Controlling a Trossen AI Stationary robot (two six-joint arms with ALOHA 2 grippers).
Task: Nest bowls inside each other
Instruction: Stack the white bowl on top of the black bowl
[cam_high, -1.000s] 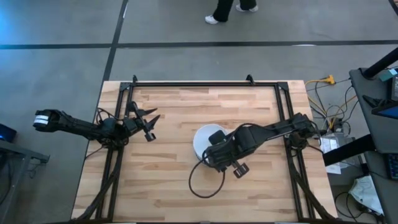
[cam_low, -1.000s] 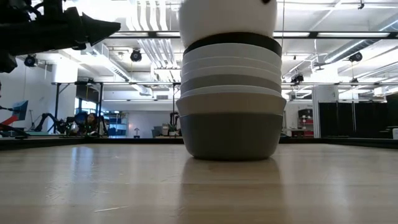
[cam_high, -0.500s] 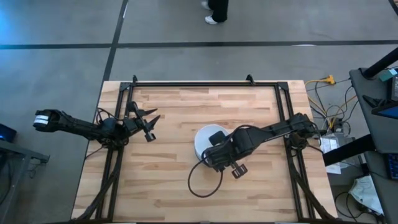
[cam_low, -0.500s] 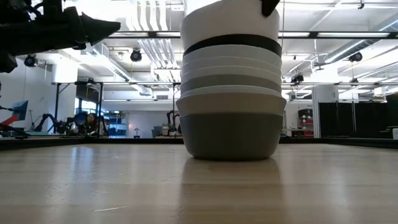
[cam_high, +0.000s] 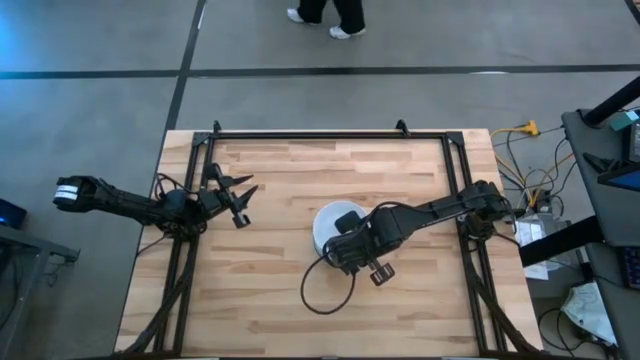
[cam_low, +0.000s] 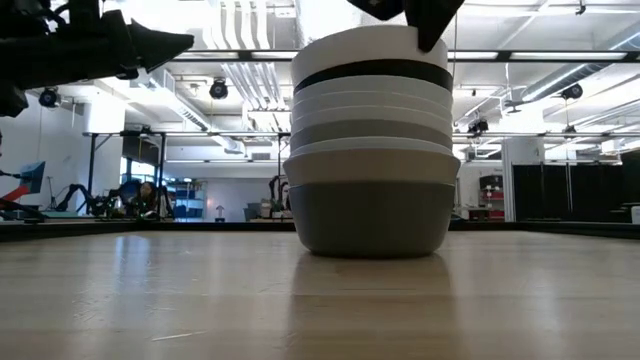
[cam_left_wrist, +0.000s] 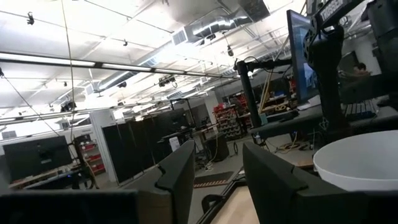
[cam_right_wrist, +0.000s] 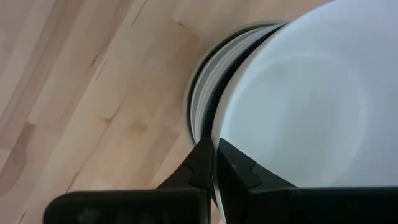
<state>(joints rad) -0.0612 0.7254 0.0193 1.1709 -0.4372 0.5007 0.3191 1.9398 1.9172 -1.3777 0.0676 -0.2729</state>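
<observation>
Top bowl: a smooth round white bowl (cam_low: 368, 45) is sitting as the uppermost of the stack, and the right claw (cam_right_wrist: 214, 163) is pinching its thin rim, one finger inside the wall and one outside.
Stack: the nested white, grey and black round bowls (cam_low: 370, 150) are standing directly under that claw, a wide grey one at the base, a black band just below the top white one.
Handling: these look rigid, light and glossy, so I'd judge them slippery; the rim is the only narrow place to take hold, and a pinch on one side is likely tipping the bowl if lifted off-centre. Whether they would chip I cannot say.
Seating: the top bowl appears to be tilted in the low view, higher on the side the claw holds, though the nesting seems close to finished.
Right claw: closed on the rim, at the side of the stack (cam_high: 333, 228) nearer the table's front edge.
Left claw (cam_high: 240, 198): hanging partly open and empty, well apart from the stack, off toward the left rail.
Table: pale wooden butcher-block top (cam_high: 270, 290) inside a black frame; a person's feet (cam_high: 325, 12) are showing beyond it.
</observation>
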